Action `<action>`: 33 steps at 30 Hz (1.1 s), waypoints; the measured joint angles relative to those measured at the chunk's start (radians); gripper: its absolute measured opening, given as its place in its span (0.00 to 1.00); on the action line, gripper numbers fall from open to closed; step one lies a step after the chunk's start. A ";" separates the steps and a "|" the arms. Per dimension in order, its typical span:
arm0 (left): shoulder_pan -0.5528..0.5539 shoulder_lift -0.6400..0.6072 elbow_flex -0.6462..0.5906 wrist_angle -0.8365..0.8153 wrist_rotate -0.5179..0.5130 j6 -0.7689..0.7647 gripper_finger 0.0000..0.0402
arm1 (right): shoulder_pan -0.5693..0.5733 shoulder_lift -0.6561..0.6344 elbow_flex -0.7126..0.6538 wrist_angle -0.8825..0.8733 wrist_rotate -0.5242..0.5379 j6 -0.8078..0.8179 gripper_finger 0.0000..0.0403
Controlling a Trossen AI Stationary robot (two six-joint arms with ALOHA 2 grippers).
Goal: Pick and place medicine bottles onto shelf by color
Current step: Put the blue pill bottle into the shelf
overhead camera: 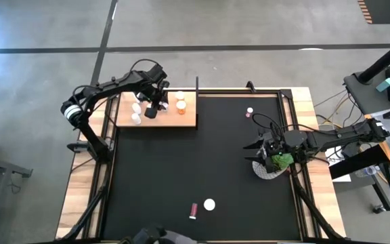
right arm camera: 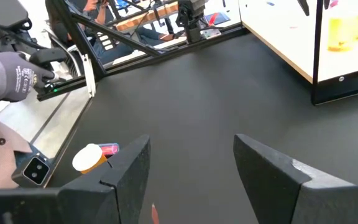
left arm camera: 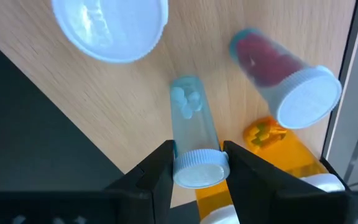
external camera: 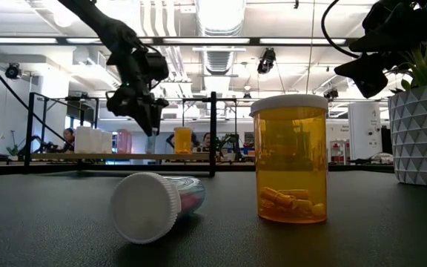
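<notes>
Black matting (overhead camera: 202,156) covers most of the table, with a pale wooden shelf (overhead camera: 188,120) lying at its upper left in the high view. Over that shelf hangs the left gripper (left arm camera: 197,171), its fingers closed on the white cap of a blue bottle (left arm camera: 191,134), which points down toward the wood, probably so it can be stood upright. Around it on the shelf sit a pink bottle (left arm camera: 275,71), two orange bottles (left arm camera: 272,140) and a wide white cap (left arm camera: 110,25). Seen from above, white bottles (overhead camera: 136,112) group toward the shelf's left and orange ones (overhead camera: 180,100) toward its right, which suits sorting by colour.

Farther out, at the right of the high view, the right gripper (right arm camera: 191,174) waits with fingers apart and nothing between them, beside the potted plant (overhead camera: 276,163). Bottles left on the mat include one at upper right (overhead camera: 249,111) and two near the bottom edge, a pink one lying down (overhead camera: 193,211) and one standing (overhead camera: 210,204).
</notes>
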 joint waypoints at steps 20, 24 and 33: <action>0.028 0.000 -0.011 0.000 0.000 0.000 0.28 | 0.000 0.000 0.000 0.000 0.000 0.000 0.54; 0.030 0.000 -0.011 0.000 0.000 0.001 0.28 | 0.000 0.000 0.000 0.000 0.000 0.000 0.54; 0.031 0.000 -0.011 -0.001 0.000 0.002 0.28 | 0.000 0.000 0.000 0.000 0.000 0.000 0.54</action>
